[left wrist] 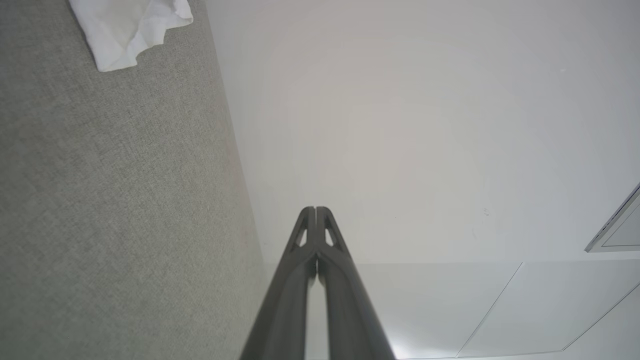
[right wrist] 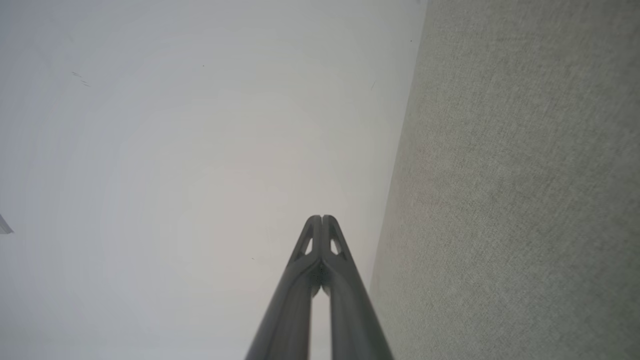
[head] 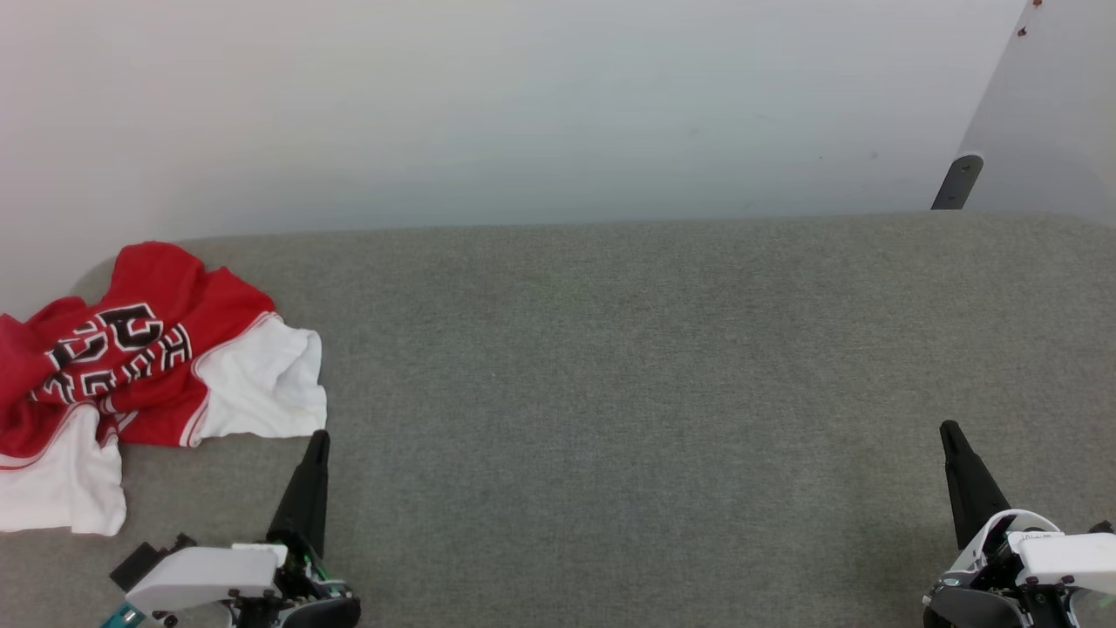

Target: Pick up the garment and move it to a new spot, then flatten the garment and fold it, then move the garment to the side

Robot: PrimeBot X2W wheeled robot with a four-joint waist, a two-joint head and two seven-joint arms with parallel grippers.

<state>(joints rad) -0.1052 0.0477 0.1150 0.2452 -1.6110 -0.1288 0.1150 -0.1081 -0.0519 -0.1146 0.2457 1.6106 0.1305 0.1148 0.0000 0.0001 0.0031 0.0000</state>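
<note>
The garment (head: 148, 349) lies crumpled at the left edge of the grey fabric surface (head: 610, 366): red cloth with black-and-white lettering and white sleeves with red-white trim. One white sleeve of the garment (left wrist: 130, 27) shows at the top left of the left wrist view. My left gripper (head: 319, 439) is shut and empty, its tip just below and right of the garment's white sleeve, apart from it. In the left wrist view the left gripper (left wrist: 315, 209) has its fingers pressed together. My right gripper (head: 948, 429) is shut and empty at the lower right; the right gripper (right wrist: 321, 218) also shows its fingers together.
A pale wall (head: 523, 105) rises right behind the grey surface. A dark bracket (head: 957, 181) stands at the back right corner, beside a pale panel (head: 1055, 113). The grey surface stretches wide between the two grippers.
</note>
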